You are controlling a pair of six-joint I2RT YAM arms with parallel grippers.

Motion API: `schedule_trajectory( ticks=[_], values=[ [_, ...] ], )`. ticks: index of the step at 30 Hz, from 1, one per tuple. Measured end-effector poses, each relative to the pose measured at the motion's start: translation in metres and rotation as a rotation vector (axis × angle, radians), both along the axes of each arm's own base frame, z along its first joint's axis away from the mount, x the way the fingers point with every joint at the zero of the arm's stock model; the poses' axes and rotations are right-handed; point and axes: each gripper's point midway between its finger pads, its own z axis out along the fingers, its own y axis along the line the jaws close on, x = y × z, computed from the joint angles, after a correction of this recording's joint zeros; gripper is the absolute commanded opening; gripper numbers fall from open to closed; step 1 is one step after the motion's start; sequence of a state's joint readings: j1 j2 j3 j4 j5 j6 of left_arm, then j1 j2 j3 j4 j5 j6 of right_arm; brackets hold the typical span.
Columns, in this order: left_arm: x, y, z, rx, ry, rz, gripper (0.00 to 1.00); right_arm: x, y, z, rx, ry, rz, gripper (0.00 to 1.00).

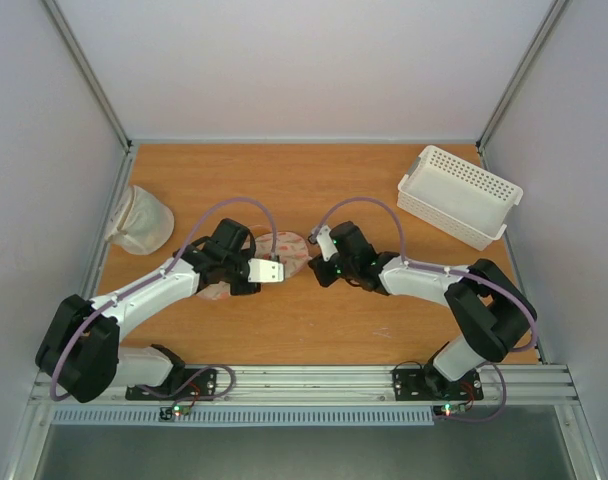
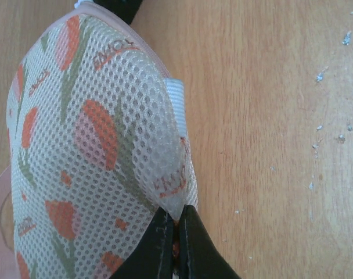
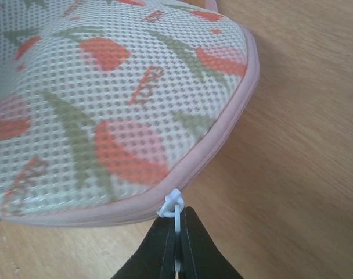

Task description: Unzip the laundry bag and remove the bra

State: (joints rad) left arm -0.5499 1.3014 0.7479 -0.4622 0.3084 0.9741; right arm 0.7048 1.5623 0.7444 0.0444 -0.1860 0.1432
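The laundry bag [image 1: 289, 256] is a cream mesh pouch with pink-red prints and a pink zipper edge, lying mid-table between both arms. My left gripper [image 1: 246, 272] is shut on a pinch of the bag's mesh [image 2: 177, 210]; the bag [image 2: 95, 145] fills the left of that view. My right gripper [image 1: 318, 268] is shut on the white zipper pull [image 3: 176, 216], which hangs from the pink zipper edge [image 3: 223, 139] of the bag [image 3: 107, 99]. The zipper looks closed. The bra is hidden.
A white perforated basket [image 1: 460, 195] stands at the back right. An off-white mesh sack [image 1: 140, 220] lies at the left edge. The table [image 1: 314, 330] is wood, with walls on three sides.
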Motion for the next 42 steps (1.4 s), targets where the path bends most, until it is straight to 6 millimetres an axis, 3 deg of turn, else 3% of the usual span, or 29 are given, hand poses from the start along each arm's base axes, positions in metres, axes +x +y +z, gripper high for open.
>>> schedule_trajectory(
  ticks=[7, 8, 10, 11, 12, 15, 18, 20, 23, 27, 30, 35, 42],
  values=[
    [-0.005, -0.001, 0.000, 0.025, -0.036, -0.096, 0.01, 0.004, -0.005, -0.011, -0.040, 0.025, 0.012, 0.01],
    [-0.005, -0.001, -0.001, 0.030, -0.043, -0.107, 0.09, 0.003, -0.005, -0.012, -0.042, 0.025, 0.018, 0.01],
    [-0.003, -0.001, 0.000, 0.037, -0.064, -0.124, 0.55, 0.003, -0.003, -0.010, -0.036, 0.025, 0.027, 0.01],
    [-0.001, 0.000, 0.000, 0.039, -0.068, -0.117, 0.70, 0.002, -0.002, -0.010, -0.032, 0.027, 0.032, 0.01],
    [-0.001, 0.000, 0.000, 0.039, -0.070, -0.114, 0.77, 0.001, -0.001, -0.010, -0.029, 0.030, 0.036, 0.01],
    [-0.003, 0.000, 0.001, 0.031, -0.035, -0.080, 0.80, 0.000, -0.001, -0.010, -0.025, 0.033, 0.040, 0.01],
    [-0.008, -0.003, 0.014, -0.001, 0.049, -0.020, 0.90, 0.000, 0.000, -0.010, -0.023, 0.034, 0.041, 0.01],
    [-0.015, -0.004, 0.027, -0.021, 0.092, -0.002, 0.90, 0.000, 0.000, -0.010, -0.021, 0.037, 0.042, 0.01],
    [-0.038, 0.005, 0.034, 0.006, 0.163, -0.025, 0.79, -0.001, 0.000, -0.009, -0.019, 0.039, 0.043, 0.01],
    [-0.085, 0.037, 0.022, 0.153, 0.271, -0.154, 0.49, -0.001, 0.000, -0.009, -0.018, 0.040, 0.043, 0.01],
    [-0.097, 0.058, 0.008, 0.259, 0.285, -0.206, 0.42, -0.002, 0.001, -0.009, -0.017, 0.041, 0.047, 0.01],
    [-0.099, 0.092, -0.019, 0.386, 0.280, -0.219, 0.35, -0.005, 0.004, -0.010, -0.019, 0.042, 0.056, 0.01],
    [-0.074, 0.120, -0.051, 0.464, 0.188, -0.170, 0.37, -0.014, 0.009, -0.011, -0.019, 0.048, 0.085, 0.01]
  ],
)
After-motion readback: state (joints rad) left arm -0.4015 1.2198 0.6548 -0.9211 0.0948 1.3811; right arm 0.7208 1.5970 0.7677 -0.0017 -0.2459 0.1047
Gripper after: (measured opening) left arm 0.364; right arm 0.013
